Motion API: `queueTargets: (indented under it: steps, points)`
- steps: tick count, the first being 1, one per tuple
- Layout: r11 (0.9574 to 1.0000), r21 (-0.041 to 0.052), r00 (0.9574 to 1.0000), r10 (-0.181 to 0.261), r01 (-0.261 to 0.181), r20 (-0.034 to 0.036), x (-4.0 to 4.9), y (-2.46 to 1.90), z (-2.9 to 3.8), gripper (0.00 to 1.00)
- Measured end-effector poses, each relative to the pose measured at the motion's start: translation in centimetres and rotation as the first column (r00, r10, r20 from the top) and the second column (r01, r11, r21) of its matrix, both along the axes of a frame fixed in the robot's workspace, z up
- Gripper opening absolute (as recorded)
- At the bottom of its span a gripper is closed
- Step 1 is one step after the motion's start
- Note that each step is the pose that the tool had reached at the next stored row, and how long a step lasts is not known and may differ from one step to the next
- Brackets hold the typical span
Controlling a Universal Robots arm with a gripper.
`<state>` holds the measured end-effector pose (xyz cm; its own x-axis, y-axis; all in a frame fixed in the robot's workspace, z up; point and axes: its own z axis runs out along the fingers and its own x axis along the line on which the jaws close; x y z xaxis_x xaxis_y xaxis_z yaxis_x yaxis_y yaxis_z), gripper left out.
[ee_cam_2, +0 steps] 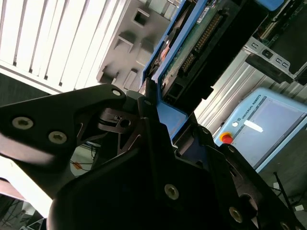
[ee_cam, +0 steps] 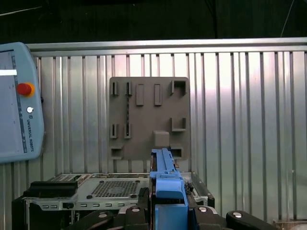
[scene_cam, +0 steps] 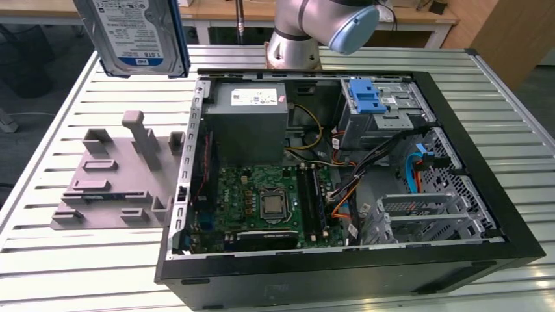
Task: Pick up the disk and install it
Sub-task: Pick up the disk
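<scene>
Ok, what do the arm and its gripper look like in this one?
The silver-grey tubular arm has a round joint with a pale blue cap. The black angular gripper is built of linked plates fastened with silver screw heads.

exterior view looks down onto the computer case (scene_cam: pixel 347 276); both wrist views overlook the grey fixture (ee_cam: pixel 148 112) (ee_cam_2: pixel 139 43).

The disk (scene_cam: pixel 130 32) is silver-grey, blue-and-white labelled and blue-framed. The slatted surface (scene_cam: pixel 87 260) is pale, the fixture (scene_cam: pixel 113 182) grey, the case (scene_cam: pixel 347 276) black, its motherboard (scene_cam: pixel 260 208) green, the drive-bay latch (scene_cam: pixel 368 97) blue.
</scene>
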<state>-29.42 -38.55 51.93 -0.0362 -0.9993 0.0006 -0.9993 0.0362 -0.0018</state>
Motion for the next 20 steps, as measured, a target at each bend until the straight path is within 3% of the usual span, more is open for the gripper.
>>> queueTargets:
  steps: [6,20]
  points:
    - [1.0000,-0.0001,1.0000,-0.002,0.002,0.0000,0.26,-0.77,0.00,0.36]
    - [1.0000,-0.0001,1.0000,-0.002,0.002,0.0000,1.67,-1.48,0.00,0.36]
